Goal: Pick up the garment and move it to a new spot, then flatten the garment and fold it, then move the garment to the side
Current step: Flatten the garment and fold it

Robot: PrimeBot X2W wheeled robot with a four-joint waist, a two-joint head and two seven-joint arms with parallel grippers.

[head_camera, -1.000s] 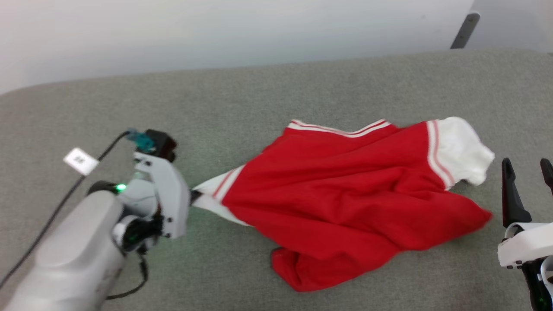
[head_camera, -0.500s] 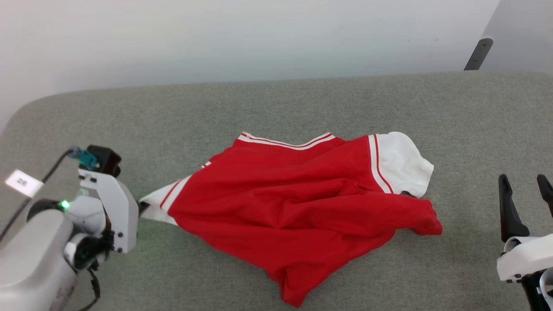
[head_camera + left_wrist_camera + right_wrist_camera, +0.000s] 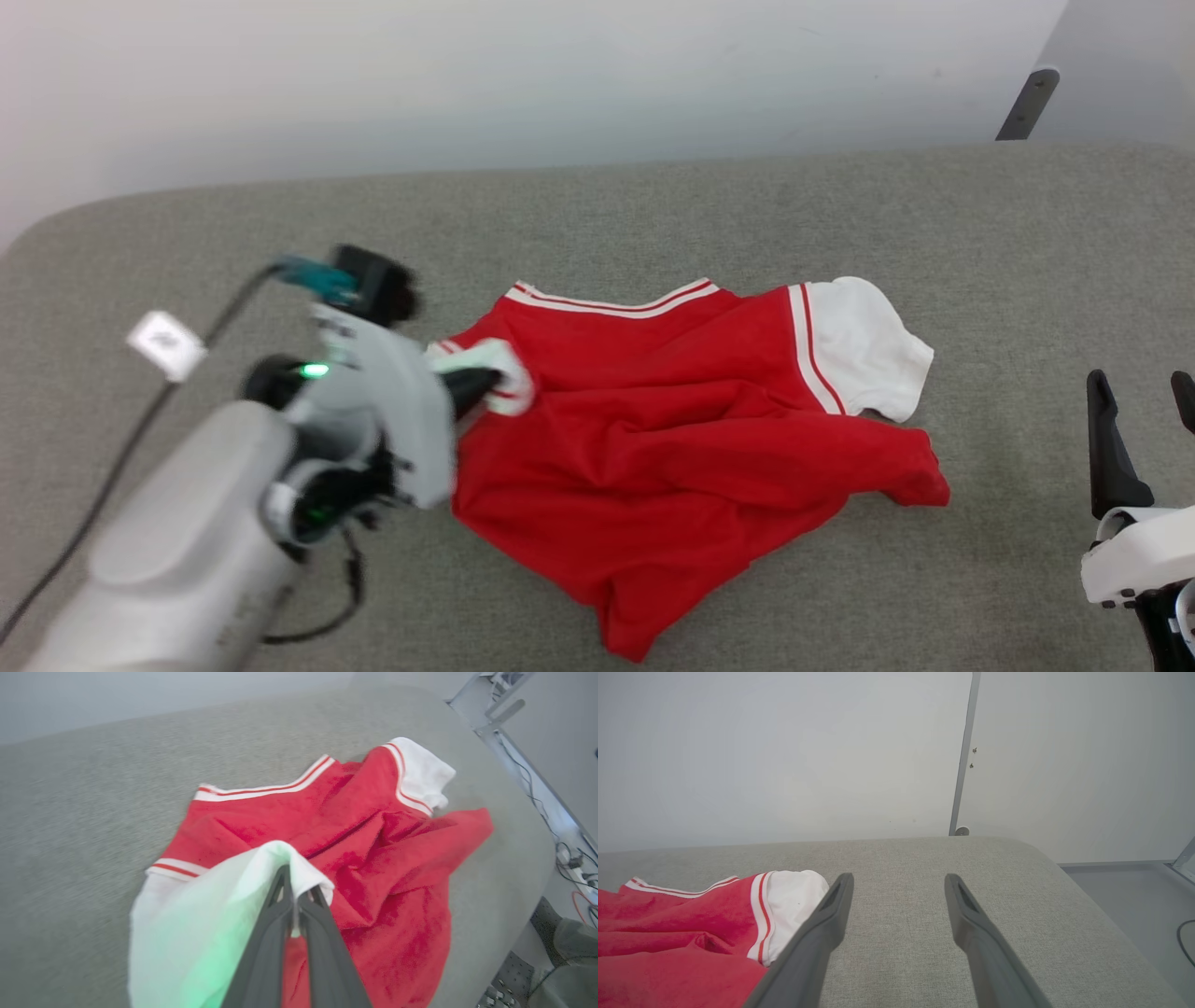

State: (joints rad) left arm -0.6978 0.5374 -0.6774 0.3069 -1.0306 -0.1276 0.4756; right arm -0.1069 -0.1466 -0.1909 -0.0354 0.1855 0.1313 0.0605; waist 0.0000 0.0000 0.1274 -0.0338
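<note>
sleeve [image 3: 210, 905] pinched in left jaws; garment [image 3: 672, 448] lies long toward the right jaws, which stand wide, empty, near it.

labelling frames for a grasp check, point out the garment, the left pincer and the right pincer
garment [image 3: 672, 448], head view, red body
left pincer [image 3: 296, 886], left wrist view, between its shut tips
right pincer [image 3: 899, 879], right wrist view, between its open tips
</note>
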